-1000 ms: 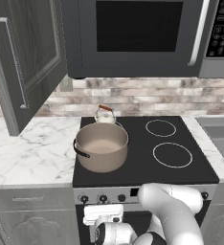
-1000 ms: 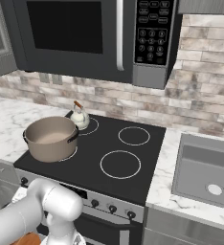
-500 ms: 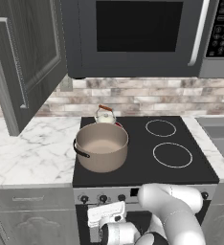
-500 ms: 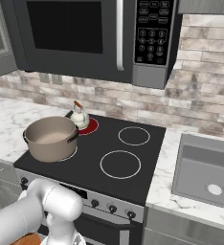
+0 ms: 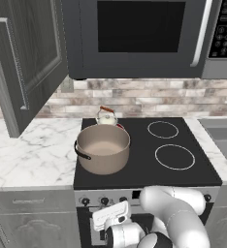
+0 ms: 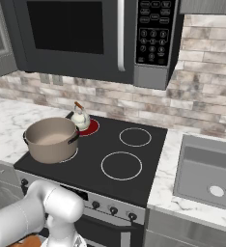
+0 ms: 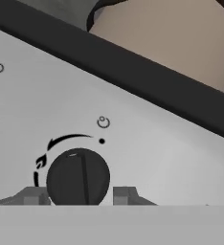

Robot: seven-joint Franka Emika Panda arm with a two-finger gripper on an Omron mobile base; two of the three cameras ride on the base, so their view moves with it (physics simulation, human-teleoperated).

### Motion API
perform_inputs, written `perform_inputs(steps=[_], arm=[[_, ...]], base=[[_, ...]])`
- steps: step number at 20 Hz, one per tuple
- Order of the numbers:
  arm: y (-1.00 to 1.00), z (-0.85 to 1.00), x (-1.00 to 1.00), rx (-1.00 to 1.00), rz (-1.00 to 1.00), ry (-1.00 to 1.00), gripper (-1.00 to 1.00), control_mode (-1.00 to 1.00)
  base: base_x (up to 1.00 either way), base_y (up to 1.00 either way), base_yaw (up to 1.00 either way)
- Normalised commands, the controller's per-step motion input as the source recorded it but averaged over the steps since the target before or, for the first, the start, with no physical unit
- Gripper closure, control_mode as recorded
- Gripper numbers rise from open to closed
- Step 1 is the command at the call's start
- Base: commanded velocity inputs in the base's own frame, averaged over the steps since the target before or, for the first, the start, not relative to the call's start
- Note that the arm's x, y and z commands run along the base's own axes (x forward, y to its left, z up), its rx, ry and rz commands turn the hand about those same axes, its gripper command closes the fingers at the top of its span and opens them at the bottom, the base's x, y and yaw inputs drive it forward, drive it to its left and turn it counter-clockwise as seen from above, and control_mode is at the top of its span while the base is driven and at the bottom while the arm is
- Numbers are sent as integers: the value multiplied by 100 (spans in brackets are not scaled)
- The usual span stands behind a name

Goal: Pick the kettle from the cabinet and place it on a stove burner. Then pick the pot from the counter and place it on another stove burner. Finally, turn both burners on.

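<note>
The cream kettle stands on the back-left stove burner, which glows red. In front of it the taupe pot rests on the front-left burner. My gripper is low in front of the stove's control panel. Its fingertips flank a dark knob on both sides, open around it. The two right burners carry nothing and show plain white rings.
The cabinet door hangs open at upper left over the marble counter. A black microwave hangs above the cooktop. A steel sink lies right of the stove. More knobs line the panel.
The back-left burner under the kettle has turned red since a second ago. My hand has stayed at the knob, shifting only slightly.
</note>
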Motion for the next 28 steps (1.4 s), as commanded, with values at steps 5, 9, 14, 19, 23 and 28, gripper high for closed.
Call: perform_inputs(steps=[5, 9, 14, 19, 23, 28], arm=[[0, -2, -13, -12, -2, 7, 100, -100], [0, -5, -6, 0, 0, 2, -100, -100], [0, 0, -20, 4, 0, 0, -100, -100], [0, -6, -41, 5, 0, 0, -100, -100], [6, -2, -54, 3, 0, 0, -100, -100], [26, -6, -49, 0, 4, 1, -100, -100]], base=[[0, 0, 0], [0, 0, 0], [0, 0, 0], [0, 0, 0], [0, 0, 0], [0, 0, 0]])
